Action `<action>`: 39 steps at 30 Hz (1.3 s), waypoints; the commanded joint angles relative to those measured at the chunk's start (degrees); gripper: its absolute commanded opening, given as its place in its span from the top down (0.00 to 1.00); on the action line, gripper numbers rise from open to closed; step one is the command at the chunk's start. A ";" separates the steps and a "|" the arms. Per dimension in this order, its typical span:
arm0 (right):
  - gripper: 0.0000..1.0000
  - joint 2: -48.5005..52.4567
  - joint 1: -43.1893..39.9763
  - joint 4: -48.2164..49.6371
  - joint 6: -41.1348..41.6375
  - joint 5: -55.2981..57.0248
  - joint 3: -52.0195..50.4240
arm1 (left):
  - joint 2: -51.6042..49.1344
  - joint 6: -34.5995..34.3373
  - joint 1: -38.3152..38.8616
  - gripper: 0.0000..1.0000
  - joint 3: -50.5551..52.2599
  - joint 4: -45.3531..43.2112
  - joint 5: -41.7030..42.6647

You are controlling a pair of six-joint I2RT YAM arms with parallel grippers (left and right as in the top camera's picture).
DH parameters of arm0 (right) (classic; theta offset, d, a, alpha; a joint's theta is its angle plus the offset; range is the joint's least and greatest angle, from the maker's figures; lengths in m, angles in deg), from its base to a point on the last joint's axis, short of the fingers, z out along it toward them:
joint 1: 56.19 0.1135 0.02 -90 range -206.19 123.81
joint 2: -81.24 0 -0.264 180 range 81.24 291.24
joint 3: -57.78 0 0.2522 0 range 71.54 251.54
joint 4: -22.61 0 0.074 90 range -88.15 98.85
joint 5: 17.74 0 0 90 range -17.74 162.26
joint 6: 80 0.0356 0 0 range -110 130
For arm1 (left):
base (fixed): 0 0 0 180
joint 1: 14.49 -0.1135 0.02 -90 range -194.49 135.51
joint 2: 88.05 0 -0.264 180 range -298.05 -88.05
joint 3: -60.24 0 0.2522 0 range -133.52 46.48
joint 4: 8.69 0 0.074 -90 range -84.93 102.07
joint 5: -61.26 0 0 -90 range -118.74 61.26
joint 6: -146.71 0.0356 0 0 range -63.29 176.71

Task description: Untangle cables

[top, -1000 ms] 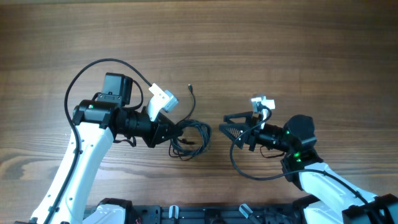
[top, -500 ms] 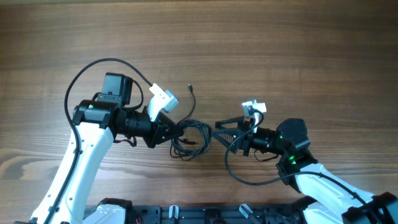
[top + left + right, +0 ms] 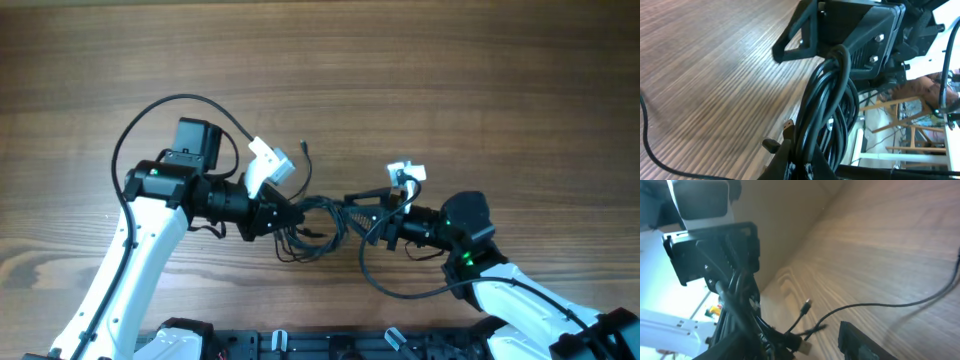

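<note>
No writing, number, brand mark or sign can be read in any view. The cables [image 3: 318, 222], the left arm [image 3: 135, 250], the right arm [image 3: 520, 298] and the wooden table [image 3: 420, 70] show only plain surfaces. Any fine print on the arms' dark housings or white blocks is too small or blurred to make out.
</note>
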 commanded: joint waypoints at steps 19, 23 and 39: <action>0.50 0.00 3.85 -24.22 9.20 38.97 0.57 | -0.15 1.33 1.03 0.96 0.31 0.50 9.57; 0.44 0.00 2.71 -25.22 11.63 40.63 0.57 | -0.13 1.42 1.03 0.96 0.31 0.68 13.90; 0.36 -0.76 1.60 -22.67 -0.50 26.71 0.57 | -0.15 -0.74 1.07 0.96 0.31 0.96 -4.48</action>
